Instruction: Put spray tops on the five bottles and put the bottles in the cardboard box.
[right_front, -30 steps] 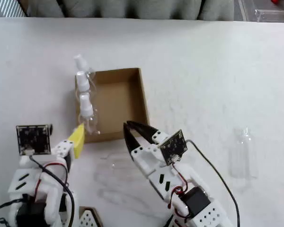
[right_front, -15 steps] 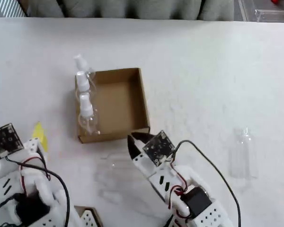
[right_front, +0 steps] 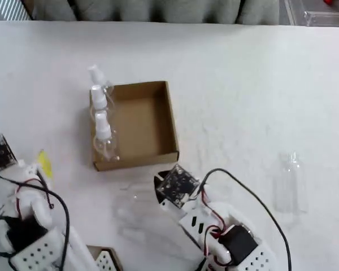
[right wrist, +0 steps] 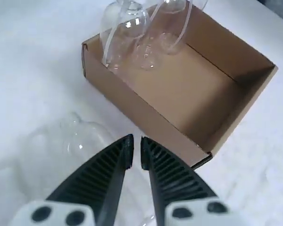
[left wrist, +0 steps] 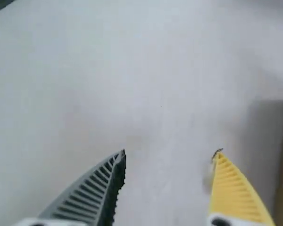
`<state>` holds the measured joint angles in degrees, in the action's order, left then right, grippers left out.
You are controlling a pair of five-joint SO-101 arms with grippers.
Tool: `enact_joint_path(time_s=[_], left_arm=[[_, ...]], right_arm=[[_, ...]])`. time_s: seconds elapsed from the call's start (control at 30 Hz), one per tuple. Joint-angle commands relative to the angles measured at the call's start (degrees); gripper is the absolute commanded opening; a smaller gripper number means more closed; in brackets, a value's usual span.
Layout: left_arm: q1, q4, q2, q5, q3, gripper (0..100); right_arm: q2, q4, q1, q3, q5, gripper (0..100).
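Quick update from the arm side. A second ago my right gripper (right wrist: 136, 141) was nearly shut with its tips up at the near wall of the cardboard box (right_front: 141, 121). Now it's drawn back a bit and still pinched nearly shut, a sliver of gap, nothing in it. My left gripper (left wrist: 170, 155) was parked by the box's near corner and has swung off to the side. It's now well apart from the box, open wide and empty over bare table.

My read: both arms are done at the box and resetting for the next bottle.

Count:
- One box, just ahead of my right tips.
- Three bottles with spray tops (right_front: 103, 135), lined along the box wall on my left gripper's side.
- One clear bottle lying on the table (right wrist: 70, 141), just beside my right tips, on the side toward my left gripper.
- One more bottle (right_front: 288, 183), well off to the outer side of my right gripper.

So that's five bottles, with three in and two to go. The far one looks bare-necked, and the near one is too faint to tell.
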<state>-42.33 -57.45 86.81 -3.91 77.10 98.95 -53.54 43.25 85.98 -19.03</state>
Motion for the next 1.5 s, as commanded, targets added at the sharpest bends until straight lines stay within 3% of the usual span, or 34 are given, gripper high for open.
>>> enact_joint_path(time_s=[0.0,0.2,0.37,0.47,0.57,0.73,0.97,1.23,1.47], left_arm=[[-0.40,0.70,-21.32,-0.09,-11.16,27],[-3.56,2.02,-43.30,2.37,-16.44,27],[-7.78,12.84,-58.24,15.12,-18.02,27],[-7.87,17.67,-63.52,16.26,-18.11,27],[-7.87,18.81,-64.22,16.35,-18.90,27],[-7.87,18.46,-64.22,16.44,-19.60,26],[-7.78,18.90,-64.22,16.09,-19.60,8],[-7.87,18.99,-64.22,16.09,-20.13,9],[-7.87,18.99,-64.22,16.09,-20.22,9]], right_arm=[[-8.92,-0.57,3.47,-5.36,-2.90,1.8],[-25.36,0.40,10.95,-9.67,-3.08,1.8],[-34.15,5.23,17.10,-9.85,-5.27,1.8],[-36.70,6.73,18.95,-10.20,-5.63,1.9],[-37.76,9.54,19.56,-9.93,-5.27,2.5],[-40.13,11.91,19.56,-9.76,-5.27,12.1],[-47.78,19.56,19.56,-9.85,-5.27,10.6],[-53.76,22.46,19.65,-10.20,-5.27,10.2],[-56.57,23.08,23.96,-10.20,-5.27,10.4]])
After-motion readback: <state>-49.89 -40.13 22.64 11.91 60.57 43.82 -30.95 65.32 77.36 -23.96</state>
